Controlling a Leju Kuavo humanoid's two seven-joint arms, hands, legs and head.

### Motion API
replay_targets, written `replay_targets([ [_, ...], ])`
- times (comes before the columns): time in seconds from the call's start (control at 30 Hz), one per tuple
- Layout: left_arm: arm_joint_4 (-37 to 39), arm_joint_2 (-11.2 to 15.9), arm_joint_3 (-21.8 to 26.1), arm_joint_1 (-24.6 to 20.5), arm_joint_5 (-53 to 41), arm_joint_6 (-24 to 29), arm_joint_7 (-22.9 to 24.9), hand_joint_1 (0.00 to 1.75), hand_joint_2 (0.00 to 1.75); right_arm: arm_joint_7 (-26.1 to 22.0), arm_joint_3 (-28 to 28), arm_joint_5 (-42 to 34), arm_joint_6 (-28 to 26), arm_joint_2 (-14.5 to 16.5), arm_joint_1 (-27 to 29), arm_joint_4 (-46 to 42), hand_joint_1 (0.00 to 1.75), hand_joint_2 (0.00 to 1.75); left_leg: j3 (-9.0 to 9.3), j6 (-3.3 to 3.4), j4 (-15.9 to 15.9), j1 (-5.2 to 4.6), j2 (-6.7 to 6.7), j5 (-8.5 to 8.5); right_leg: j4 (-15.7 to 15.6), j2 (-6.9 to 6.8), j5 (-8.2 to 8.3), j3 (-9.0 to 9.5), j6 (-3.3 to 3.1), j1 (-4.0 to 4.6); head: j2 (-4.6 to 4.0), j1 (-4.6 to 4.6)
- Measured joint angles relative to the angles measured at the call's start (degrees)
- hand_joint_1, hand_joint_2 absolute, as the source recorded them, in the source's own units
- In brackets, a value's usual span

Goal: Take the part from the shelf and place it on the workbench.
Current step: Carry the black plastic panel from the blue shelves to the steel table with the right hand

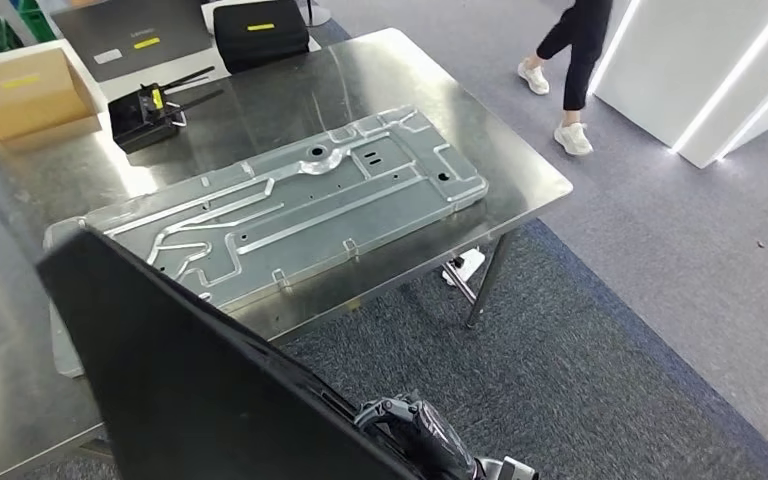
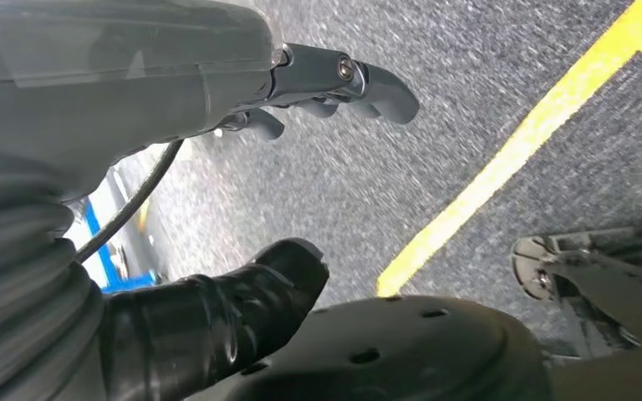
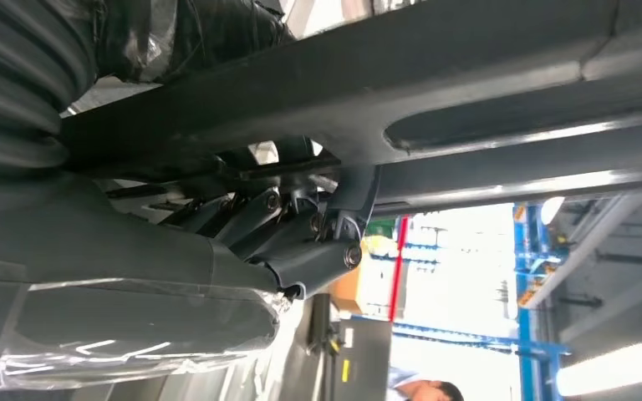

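Right robot hand [image 1: 415, 425]: fingers [image 3: 301, 219] curled round edge of black panel [image 1: 190, 370], panel tilted, held above near edge of desk [image 1: 520, 180]. Left robot hand [image 2: 217, 192]: fingers apart, nothing held, over carpet. Silver metal plate [image 1: 290, 205] flat on desk centre. Cardboard box [image 1: 25, 90] at far-left corner

Far left on my desk: cardboard box [image 1: 28, 92], black tool with yellow label [image 1: 146, 113] just right of it. Black case [image 1: 260, 32] further back. Person's legs [image 1: 566, 60] far right on grey carpet [image 1: 600, 330]. Yellow floor line [image 2: 518, 146].
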Motion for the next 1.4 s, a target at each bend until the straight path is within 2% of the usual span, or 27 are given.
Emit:
replay_targets([
  [0.07,0.0,0.0,0.0,-0.1,-0.4,-0.2,0.0,0.00,1.75,0.1,0.0,0.2,-0.5,0.0,0.3,0.1,1.75,1.75,0.01,0.15,0.1,-0.03,-1.43,-0.08,6.1,0.64,-1.68,-3.66,0.05,-0.01,0.00,0.02],
  [0.1,0.0,0.0,0.0,-0.1,-0.6,-0.2,0.1,0.00,1.75,0.1,0.0,0.3,-0.8,0.0,0.4,0.1,1.75,1.75,0.07,0.14,0.2,-0.02,-2.27,-0.16,6.7,0.73,-0.87,-4.37,0.04,-0.03,0.00,0.01],
  [0.17,0.0,0.1,-0.1,-0.1,-1.1,-0.3,0.1,0.00,1.75,0.1,0.0,0.5,-1.3,0.0,0.5,0.0,1.75,1.75,0.25,-0.08,0.6,0.06,-3.89,-0.44,1.0,1.36,3.61,-2.38,-0.07,-0.15,0.00,0.01],
  [0.23,0.0,0.2,-0.5,-0.2,-2.0,-0.3,0.2,0.00,1.75,0.1,0.0,0.5,-1.7,0.0,0.9,-0.4,1.75,1.75,0.09,-0.54,1.3,-0.04,-5.36,-0.90,-6.0,3.35,6.75,0.52,-0.21,-0.31,0.00,0.01],
  [0.3,0.0,0.2,-1.0,-0.3,-2.6,-0.4,0.3,0.00,1.75,0.2,0.0,0.5,-2.0,0.0,1.2,-0.8,1.75,1.75,-0.41,-1.16,1.7,-0.03,-6.49,-1.16,-8.4,4.33,6.96,1.42,-0.38,-0.30,0.00,-0.01],
  [0.33,0.0,0.3,-1.3,-0.3,-2.9,-0.4,0.3,0.00,1.75,0.2,0.0,0.5,-2.1,0.0,1.3,-0.9,1.75,1.75,-0.60,-1.50,1.7,0.10,-6.99,-1.20,-8.5,3.85,6.97,1.51,-0.61,-0.28,0.00,-0.02],
  [0.37,0.0,0.3,-1.5,-0.2,-3.2,-0.4,0.3,0.00,1.75,0.3,0.0,0.5,-2.4,0.0,1.4,-1.1,1.75,1.75,-0.69,-1.81,1.9,0.19,-6.85,-1.35,-8.8,3.23,7.02,1.73,-0.95,-0.25,0.00,0.00],
  [0.43,0.0,0.4,-2.0,-0.2,-4.1,-0.4,0.4,0.00,1.75,0.3,0.0,0.6,-2.9,0.2,1.5,-1.6,1.75,1.75,-1.65,-2.42,4.1,0.16,-4.50,-2.85,-9.3,1.94,7.14,2.28,-1.69,-0.34,0.00,-0.13],
  [0.5,0.0,0.4,-2.7,-0.4,-4.9,-0.4,0.6,0.00,1.75,0.4,0.0,0.7,-3.7,0.3,2.0,-2.2,1.75,1.75,-4.80,-2.97,10.4,0.24,-1.41,-6.16,-9.6,0.42,7.04,2.54,-2.13,-0.27,0.00,-0.27],
  [0.53,0.0,0.4,-3.1,-0.5,-5.3,-0.3,0.7,0.00,1.75,0.4,0.0,0.7,-4.2,0.3,2.4,-2.5,1.75,1.75,-6.70,-3.21,13.9,0.38,-0.75,-7.60,-9.6,-0.41,6.92,2.56,-2.25,-0.19,0.00,-0.30],
  [0.57,0.0,0.5,-3.5,-0.6,-5.7,-0.3,0.8,0.00,1.75,0.5,0.0,0.8,-4.8,0.3,2.7,-2.8,1.75,1.75,-8.10,-3.39,16.4,0.51,-0.39,-8.23,-9.5,-1.23,6.80,2.62,-2.26,-0.13,0.00,-0.30],
  [0.6,0.0,0.5,-3.8,-0.6,-6.0,-0.3,0.9,0.00,1.75,0.5,0.0,0.9,-5.3,0.2,3.1,-3.0,1.75,1.75,-8.51,-3.50,16.9,0.60,-0.18,-7.77,-9.5,-1.94,6.65,2.70,-2.22,-0.10,0.00,-0.30],
  [0.63,0.0,0.5,-4.2,-0.6,-6.4,-0.3,1.0,0.00,1.75,0.5,0.0,0.9,-5.9,0.1,3.6,-3.4,1.75,1.75,-7.80,-3.53,15.3,0.66,0.10,-6.30,-9.5,-2.63,6.47,2.87,-2.12,-0.11,0.00,-0.31],
  [0.73,0.0,0.5,-5.0,-0.6,-6.9,-0.3,1.1,0.00,1.75,0.4,0.0,0.9,-6.9,-0.3,4.6,-4.4,1.75,1.75,-2.46,-2.97,4.5,0.49,2.89,-1.22,-9.5,-4.28,5.84,3.65,-1.47,0.03,0.00,-0.28],
  [0.8,0.0,0.5,-5.5,-0.6,-7.1,-0.3,1.2,0.00,1.75,0.4,0.0,0.9,-7.0,-0.4,4.9,-4.9,1.75,1.75,-1.26,-2.19,1.9,0.10,3.79,-0.81,-9.5,-5.03,5.59,3.97,-0.84,0.25,0.00,-0.26],
  [0.87,0.0,0.5,-5.9,-0.6,-7.2,-0.3,1.2,0.00,1.75,0.4,0.0,0.9,-7.2,-0.6,5.1,-5.3,1.75,1.75,-1.30,-1.37,1.8,0.00,2.77,-0.75,-9.7,-5.61,5.41,4.29,-0.11,0.25,0.00,-0.27],
  [0.9,0.0,0.4,-5.9,-0.7,-7.2,-0.3,1.2,0.00,1.75,0.4,0.0,0.9,-7.3,-0.7,5.2,-5.4,1.75,1.75,-1.15,-0.99,1.5,0.09,2.20,-0.66,-9.4,-4.98,5.05,4.34,0.27,0.14,0.00,-0.23],
  [0.97,0.0,0.4,-6.0,-0.8,-7.3,-0.3,1.1,0.00,1.75,0.3,0.0,0.9,-7.6,-0.8,5.3,-5.8,1.75,1.75,-0.74,-0.20,1.0,0.36,1.09,-0.34,-6.1,-2.24,2.86,3.05,0.84,-0.13,0.00,-0.19],
  [1.03,0.0,0.3,-6.1,-1.0,-7.4,-0.3,1.1,0.00,1.75,0.3,0.0,0.8,-7.7,-1.1,5.5,-5.9,1.75,1.75,-0.74,0.24,0.9,0.21,-0.12,-0.29,1.1,0.14,-0.54,-0.63,0.98,-0.17,0.00,-0.19],
  [1.07,0.0,0.3,-6.1,-1.0,-7.4,-0.3,1.1,0.00,1.75,0.3,0.0,0.8,-7.7,-1.2,5.7,-5.9,1.75,1.75,-0.74,0.31,1.0,0.11,-0.85,-0.31,4.5,0.52,-1.61,-2.52,0.99,-0.11,0.00,-0.19],
  [1.1,0.0,0.3,-6.2,-1.0,-7.4,-0.3,1.1,0.00,1.75,0.3,0.0,0.8,-7.7,-1.4,5.8,-5.9,1.75,1.75,-0.68,0.37,1.0,-0.02,-1.66,-0.34,6.2,0.65,-1.51,-3.65,0.91,-0.06,0.00,-0.19],
  [1.13,0.0,0.3,-6.2,-1.0,-7.4,-0.3,1.1,0.00,1.75,0.4,0.0,0.8,-7.7,-1.5,5.9,-5.9,1.75,1.75,-0.60,0.39,1.0,-0.12,-2.47,-0.37,5.8,0.74,-0.34,-3.83,0.75,-0.02,0.00,-0.19],
  [1.17,0.0,0.3,-6.2,-1.0,-7.4,-0.3,1.1,0.00,1.75,0.4,0.0,0.8,-7.7,-1.6,5.9,-5.9,1.75,1.75,-0.47,0.39,1.1,-0.22,-3.30,-0.39,3.1,1.02,1.77,-2.91,0.48,0.03,0.00,-0.19],
  [1.2,0.0,0.2,-6.3,-1.0,-7.4,-0.3,1.1,0.00,1.75,0.4,0.0,0.8,-7.7,-1.6,6.0,-5.9,1.75,1.75,-0.35,0.39,1.1,-0.27,-4.00,-0.43,-0.8,1.73,4.23,-1.37,0.09,0.11,0.00,-0.18],
  [1.27,0.0,0.1,-6.3,-1.0,-7.4,-0.3,1.1,0.00,1.75,0.4,0.0,0.7,-8.0,-1.7,6.0,-6.0,1.75,1.75,-0.35,0.20,1.2,-0.42,-5.11,-0.54,-7.6,3.53,7.10,1.27,-0.60,0.26,0.00,-0.17],
  [1.33,0.0,-0.1,-6.5,-1.0,-7.5,-0.3,1.1,0.00,1.75,0.5,-0.1,0.1,-8.6,-1.8,6.1,-6.1,1.75,1.75,-0.59,-0.30,1.3,-0.32,-5.79,-0.61,-9.6,4.21,7.32,1.95,-0.86,0.47,0.00,-0.16],
  [1.4,0.0,-0.2,-6.8,-1.0,-7.7,-0.2,1.2,0.00,1.75,0.9,-0.2,-0.8,-9.3,-1.8,6.2,-6.2,1.75,1.75,-0.68,-0.92,1.3,-0.23,-5.85,-0.81,-10.2,3.68,7.55,2.39,-1.11,0.29,0.00,-0.16],
])
